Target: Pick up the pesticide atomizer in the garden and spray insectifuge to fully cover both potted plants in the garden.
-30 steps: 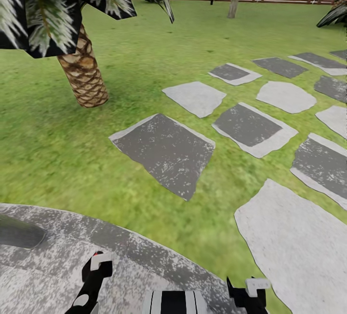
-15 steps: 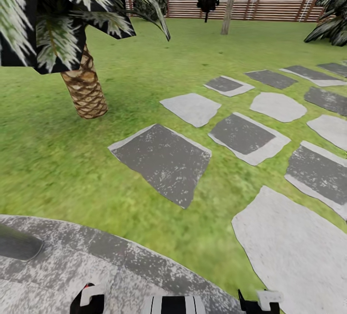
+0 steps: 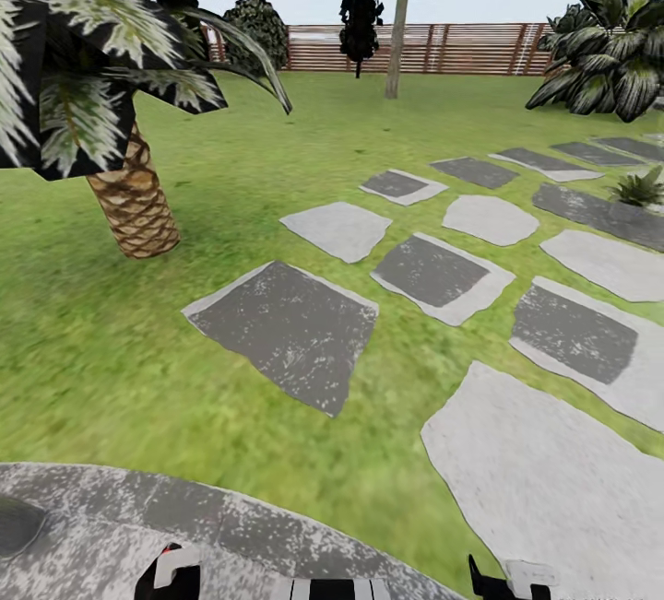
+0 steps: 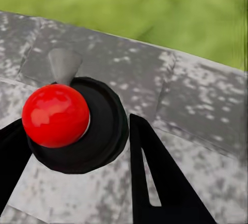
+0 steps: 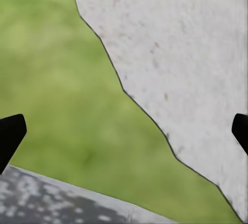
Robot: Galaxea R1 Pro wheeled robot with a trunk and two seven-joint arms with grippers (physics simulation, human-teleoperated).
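Observation:
The pesticide atomizer is in my left gripper. The garden lawn (image 3: 277,167) stretches ahead to a brown slatted fence (image 3: 433,47). My left gripper (image 3: 175,572) sits at the bottom edge of the head view over the round grey patio (image 3: 111,517). In the left wrist view the left gripper (image 4: 75,146) holds the atomizer, its black fingers (image 4: 147,182) standing either side of a red ball (image 4: 56,114) on a black disc. My right gripper (image 5: 124,131) is open and empty, above grass and a pale stone (image 5: 181,53); the right gripper (image 3: 516,577) also shows low in the head view.
Grey stepping stones (image 3: 286,328) run from the patio to the far right. A scaly-trunked palm (image 3: 134,204) stands at left with fronds overhanging. A thin tree trunk (image 3: 398,24) rises near the fence. A broad-leaved bush (image 3: 604,61) and a small spiky green clump (image 3: 641,187) are at right.
The head camera has tilted up and turned: the ground slid down the picture, and sky, the bush and the spiky clump came into view. The grippers sit lower in the picture.

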